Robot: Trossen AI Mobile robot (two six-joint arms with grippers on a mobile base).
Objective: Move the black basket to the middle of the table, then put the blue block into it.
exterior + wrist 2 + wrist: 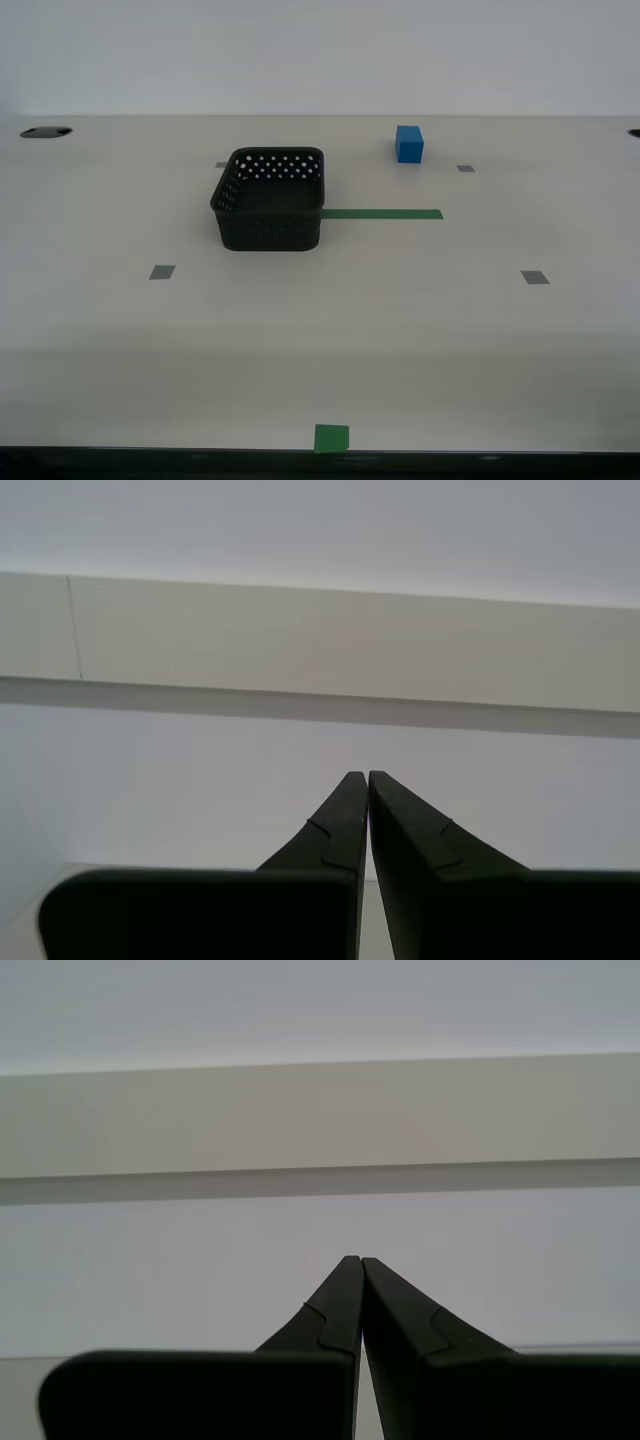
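Observation:
The black basket sits upright on the off-white table, a little toward the exterior view's left of centre, and shows nothing inside. The blue block stands on the table behind it, toward the exterior view's right. Neither arm shows in the exterior view. My first gripper is shut and empty, pointing at a pale wall. My second gripper is also shut and empty, facing a pale wall. Neither wrist view shows the basket or the block.
A green tape strip runs from the basket toward the exterior view's right. A green square lies at the table's front edge. Small grey tape squares dot the table. A dark hole sits at the back left corner.

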